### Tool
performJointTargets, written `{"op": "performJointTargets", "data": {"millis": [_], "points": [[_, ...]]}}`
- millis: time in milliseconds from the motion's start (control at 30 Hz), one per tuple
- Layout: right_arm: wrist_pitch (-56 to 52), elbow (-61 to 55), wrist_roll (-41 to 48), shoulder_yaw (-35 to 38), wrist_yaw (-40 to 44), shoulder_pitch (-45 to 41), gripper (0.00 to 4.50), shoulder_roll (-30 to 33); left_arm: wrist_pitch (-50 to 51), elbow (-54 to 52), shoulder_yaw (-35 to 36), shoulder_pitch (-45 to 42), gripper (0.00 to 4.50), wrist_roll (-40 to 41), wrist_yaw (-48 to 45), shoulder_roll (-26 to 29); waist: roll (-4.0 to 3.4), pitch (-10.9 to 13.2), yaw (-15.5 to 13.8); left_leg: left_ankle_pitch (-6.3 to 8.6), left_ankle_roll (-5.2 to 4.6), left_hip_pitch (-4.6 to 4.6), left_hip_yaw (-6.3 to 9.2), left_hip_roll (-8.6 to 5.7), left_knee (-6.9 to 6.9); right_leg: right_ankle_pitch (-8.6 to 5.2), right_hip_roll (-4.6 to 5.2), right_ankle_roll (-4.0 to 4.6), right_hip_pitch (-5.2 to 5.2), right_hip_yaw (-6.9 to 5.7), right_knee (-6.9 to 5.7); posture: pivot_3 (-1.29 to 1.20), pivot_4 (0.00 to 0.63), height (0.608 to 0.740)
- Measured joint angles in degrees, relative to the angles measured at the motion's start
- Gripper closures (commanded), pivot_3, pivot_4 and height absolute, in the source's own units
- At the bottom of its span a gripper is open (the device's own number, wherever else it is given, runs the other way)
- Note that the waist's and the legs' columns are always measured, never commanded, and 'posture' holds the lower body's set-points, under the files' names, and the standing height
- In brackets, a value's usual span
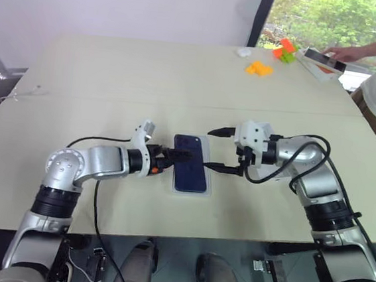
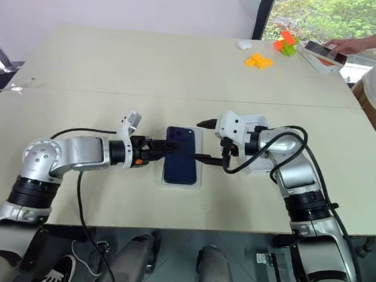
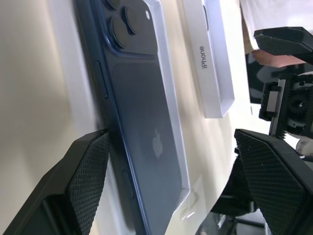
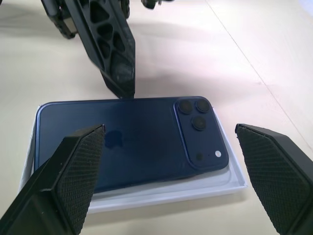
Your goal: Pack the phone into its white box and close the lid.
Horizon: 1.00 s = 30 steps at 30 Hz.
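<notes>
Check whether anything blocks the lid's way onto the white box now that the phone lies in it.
Both end effectors do: the left end effector hangs open at the phone in the white box, the right end effector alongside. The lid waits behind the right one.

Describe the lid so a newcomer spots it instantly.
Start at the beige table, then the phone lying in the white box between both grippers. Beside it sits the lid: a shallow white tray with "iPhone" printed on its side.
</notes>
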State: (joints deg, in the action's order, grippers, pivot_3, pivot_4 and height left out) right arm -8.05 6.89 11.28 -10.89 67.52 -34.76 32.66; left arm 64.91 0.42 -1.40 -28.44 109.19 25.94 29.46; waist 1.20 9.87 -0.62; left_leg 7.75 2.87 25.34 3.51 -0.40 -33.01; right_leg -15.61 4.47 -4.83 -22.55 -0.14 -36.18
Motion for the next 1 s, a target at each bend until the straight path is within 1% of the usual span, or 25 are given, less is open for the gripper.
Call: {"op": "performJointTargets", "data": {"millis": [133, 300, 367, 433, 500, 533, 567, 600, 633, 700, 733, 767, 933, 1000], "points": [[-0.4, -0.2, -0.2, -0.2, -0.4, -0.4, 0.00, -0.2, -0.3, -0.5, -0.4, -0.2, 0.27, 2.1, 0.8, 0.4, 0.00, 0.0, -0.1, 0.00, 0.00, 0.00, 0.00, 0.00, 0.00, 0.00, 0.02, 0.00, 0.00, 0.00, 0.00, 0.00, 0.150, 0.740], [-0.5, -0.4, -0.4, -0.2, -0.7, -0.5, 0.00, -0.2, -0.7, -0.1, -0.4, -0.9, 0.27, 1.9, 0.8, 1.9, 0.00, 0.0, 0.0, 0.00, 0.01, 0.02, 0.00, 0.00, 0.01, 0.00, 0.03, 0.00, -0.03, 0.00, 0.01, 0.00, 0.150, 0.740], [-0.8, -0.4, -0.4, -0.3, -0.7, -0.6, 0.00, -0.2, -0.3, -0.5, -0.7, -0.8, 0.27, 1.9, 0.3, 3.3, 0.00, 0.0, 0.0, 0.00, 0.01, 0.03, -0.01, 0.00, 0.01, 0.00, 0.03, 0.00, -0.04, 0.00, 0.01, 0.00, 0.150, 0.740], [-1.8, -0.4, -0.3, -0.2, -0.9, -0.7, 0.00, -0.3, 0.0, -1.8, -0.6, -0.4, 0.79, 1.4, -1.1, 5.3, -0.01, 0.0, 0.1, 0.01, 0.01, 0.03, -0.02, 0.01, 0.03, 0.00, 0.02, 0.00, -0.06, 0.00, 0.01, 0.00, 0.150, 0.740], [-5.0, -0.4, 1.0, 0.1, -1.2, -1.1, 0.55, -0.7, -0.7, -2.9, 0.6, 0.2, 1.46, 0.6, -2.0, 6.2, -0.03, 0.0, 0.1, 0.01, 0.02, 0.03, -0.01, 0.06, 0.03, 0.00, 0.03, 0.00, -0.07, 0.01, 0.00, 0.00, 0.150, 0.740], [-6.3, -0.5, 1.6, 0.4, -1.5, -1.1, 0.89, -0.9, -1.3, -2.9, 0.8, 0.2, 2.03, -0.8, -2.3, 6.3, -0.03, 0.0, 0.0, 0.01, 0.02, 0.02, -0.01, 0.06, 0.03, 0.00, 0.03, 0.00, -0.07, 0.01, 0.01, 0.00, 0.150, 0.740], [-7.4, -0.6, 2.4, 0.6, -1.9, -1.1, 1.33, -1.4, -2.0, -2.9, 0.9, 0.4, 2.53, -2.9, -2.6, 6.2, -0.03, 0.0, 0.0, 0.01, 0.02, 0.03, -0.01, 0.04, 0.03, 0.00, 0.03, 0.01, -0.07, 0.01, 0.01, 0.00, 0.150, 0.740], [-8.6, -1.4, 3.1, 0.8, -2.5, -0.9, 1.86, -2.3, -3.5, -2.9, 1.7, 0.8, 3.04, -5.2, -3.0, 5.5, -0.03, 0.0, 0.0, 0.01, 0.02, 0.03, -0.03, 0.04, 0.03, 0.00, 0.05, 0.01, -0.07, 0.01, 0.01, 0.00, 0.150, 0.740], [-9.1, -2.2, 3.6, 0.8, -2.8, -0.7, 2.41, -2.8, -4.6, -2.9, 2.2, 0.8, 3.65, -6.7, -3.3, 4.5, -0.02, 0.0, -0.1, 0.01, 0.02, 0.08, -0.01, 0.06, 0.03, 0.00, 0.07, 0.01, -0.10, 0.01, 0.02, 0.00, 0.150, 0.740], [-8.8, -3.7, 3.5, 0.5, -3.8, 0.8, 3.42, -4.0, -7.7, -4.1, 2.8, 1.2, 4.50, -11.8, -5.0, 1.9, -0.02, 0.0, -0.3, 0.04, -0.02, 0.10, -0.02, 0.04, 0.04, 0.00, 0.10, 0.01, -0.06, 0.00, 0.11, 0.00, 0.150, 0.740], [-8.5, -3.8, 3.4, 0.3, -4.3, 1.5, 4.05, -4.5, -8.3, -4.7, 2.7, 1.4, 4.50, -13.8, -5.9, 1.1, -0.02, 0.0, -0.2, 0.07, -0.06, 0.12, -0.05, 0.01, 0.03, 0.00, 0.15, 0.01, -0.06, 0.01, 0.13, 0.00, 0.150, 0.740], [-8.1, -3.8, 3.0, 0.0, -4.8, 2.3, 4.47, -4.7, -8.6, -5.6, 2.6, 1.7, 4.50, -16.0, -7.2, 0.5, -0.02, 0.0, -0.1, 0.09, -0.10, 0.13, -0.09, -0.01, 0.03, 0.00, 0.17, 0.01, -0.08, 0.04, 0.14, 0.00, 0.150, 0.740], [-5.6, -3.7, -0.7, -2.5, -6.5, 4.8, 4.47, -4.7, -9.2, -7.8, 1.2, 2.5, 4.50, -22.9, -14.3, -5.1, -0.02, 0.0, -0.1, 0.10, -0.14, 0.10, -0.13, -0.13, 0.01, 0.00, 0.13, 0.01, -0.07, 0.06, 0.12, 0.00, 0.150, 0.740], [-3.4, -3.7, -3.5, -4.4, -7.3, 5.5, 4.47, -4.5, -8.1, -7.7, -0.7, 2.4, 4.50, -26.7, -15.9, -5.1, -0.03, 0.0, 0.0, 0.10, -0.14, 0.08, -0.12, -0.12, 0.01, 0.00, 0.08, 0.01, -0.09, 0.06, 0.08, 0.00, 0.150, 0.740]]}}
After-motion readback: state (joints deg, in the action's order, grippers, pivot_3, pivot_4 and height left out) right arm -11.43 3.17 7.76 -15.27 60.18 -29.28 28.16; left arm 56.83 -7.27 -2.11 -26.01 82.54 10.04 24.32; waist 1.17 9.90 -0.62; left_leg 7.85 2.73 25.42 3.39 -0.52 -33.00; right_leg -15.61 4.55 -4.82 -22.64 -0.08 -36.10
